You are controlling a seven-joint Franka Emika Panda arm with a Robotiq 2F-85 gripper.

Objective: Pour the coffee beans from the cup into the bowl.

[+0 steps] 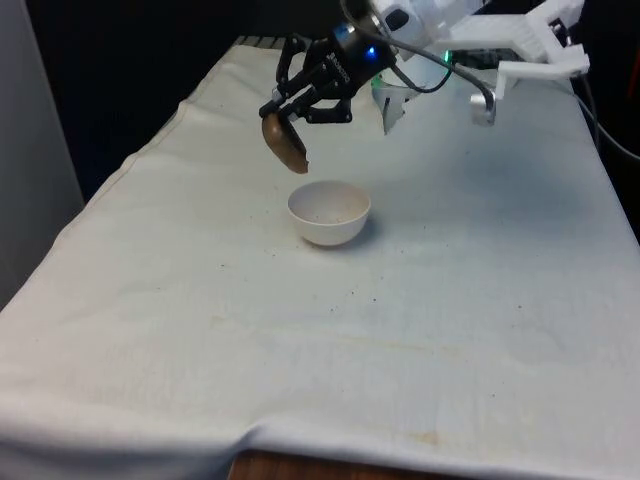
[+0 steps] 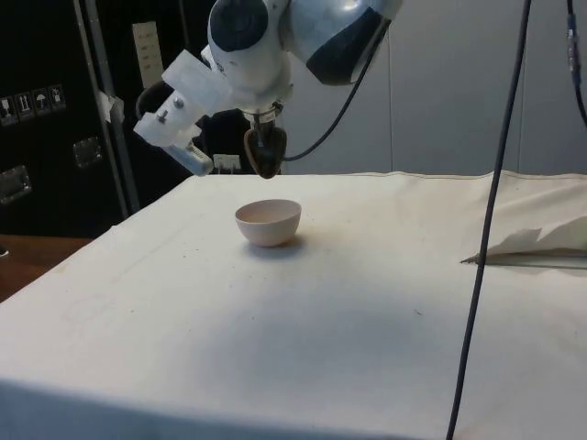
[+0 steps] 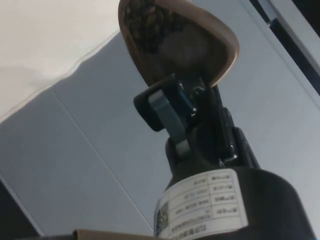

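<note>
Gripper (image 1: 293, 112) hung above the table (image 1: 480, 300), clenched on the rim of a brown cup (image 1: 285, 143). Cup was tipped steeply, its mouth turned back up toward the wrist camera. In the wrist view, coffee beans (image 3: 147, 22) sat packed toward the cup's lower lip, none seen falling. Cup's low edge was just above the bowl's rim on the front view's left side, apart from it, not touching. Bowl was white, upright, near mid-table. White cloth lay bare on all sides of the bowl, with wide open room toward the near edge. In the side view, a black cable (image 2: 495, 202) hung well apart from the bowl.
</note>
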